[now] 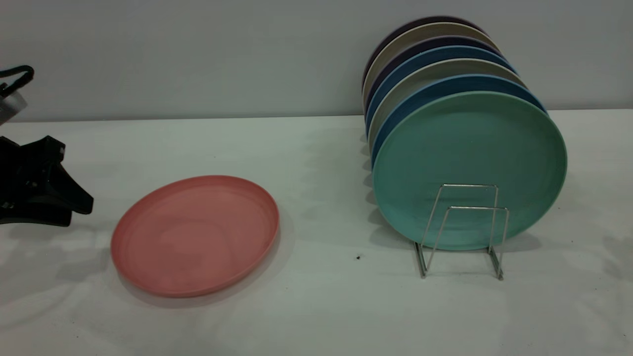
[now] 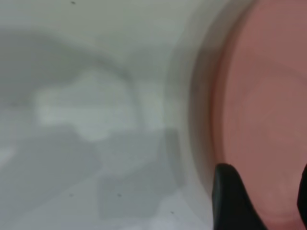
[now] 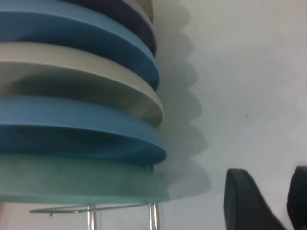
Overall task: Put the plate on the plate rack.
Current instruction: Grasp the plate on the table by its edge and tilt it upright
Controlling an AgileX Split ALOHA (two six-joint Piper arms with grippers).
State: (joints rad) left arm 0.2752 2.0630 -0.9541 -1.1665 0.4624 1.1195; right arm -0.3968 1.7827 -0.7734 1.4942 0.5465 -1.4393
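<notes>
White desk point(image 1: 316, 306), rack nearly full, pink plate not yet lifted.
The plate point(image 1: 195, 235) lies flat, well apart from the plate rack point(image 1: 465, 230), whose front loops stand free before the teal-green plate point(image 1: 470, 168). Left pincer point(image 1: 74, 202) hovers low beside the plate's rim, fingers parted; right pincer point(image 3: 268, 201) waits open near the racked plates.

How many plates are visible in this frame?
8. The salmon-pink plate lies flat on the table; seven stand in the plate rack, the teal-green plate frontmost. More may be hidden behind.
</notes>
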